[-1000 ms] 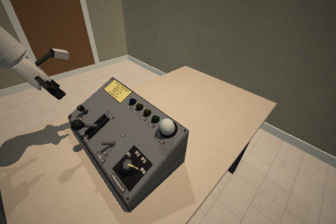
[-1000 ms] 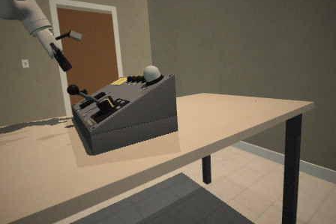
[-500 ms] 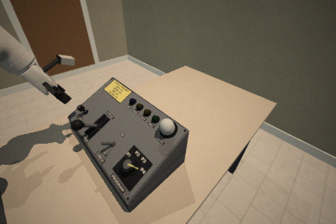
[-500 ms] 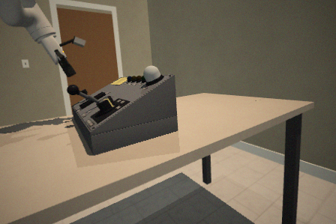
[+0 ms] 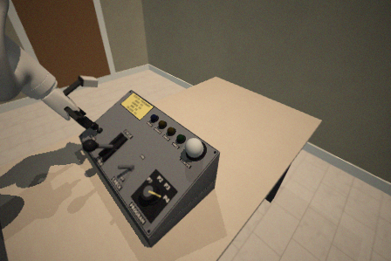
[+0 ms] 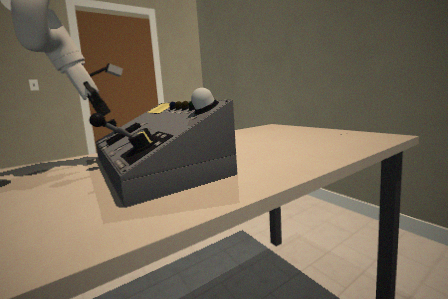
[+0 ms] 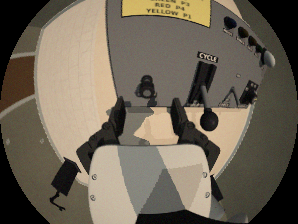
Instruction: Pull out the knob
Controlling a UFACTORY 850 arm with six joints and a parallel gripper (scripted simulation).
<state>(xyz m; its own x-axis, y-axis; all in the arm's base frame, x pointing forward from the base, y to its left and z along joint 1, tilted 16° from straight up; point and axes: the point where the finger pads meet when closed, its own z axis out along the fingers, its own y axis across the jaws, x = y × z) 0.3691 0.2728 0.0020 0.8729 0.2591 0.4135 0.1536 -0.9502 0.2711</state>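
Note:
The grey sloped console [image 5: 150,166] stands on the table. In the wrist view a small black knob, which I take for the MODE knob [image 7: 147,87], stands on the panel's near-left part, just ahead of my fingertips and centred between them. My gripper [image 7: 148,105] is open and empty. In the top view the gripper [image 5: 89,123] hangs at the console's upper left edge and hides most of the knob. In the exterior view the gripper [image 6: 100,108] is tilted down just above the panel's left end.
A lever with a black ball [image 5: 89,144] sits close beside my fingers, also in the wrist view [image 7: 209,119]. Further along the panel are a toggle [image 5: 126,167], a rotary PROGRAM selector [image 5: 150,195], a row of small buttons [image 5: 166,130], a white dome [image 5: 195,147] and a yellow label [image 5: 136,105].

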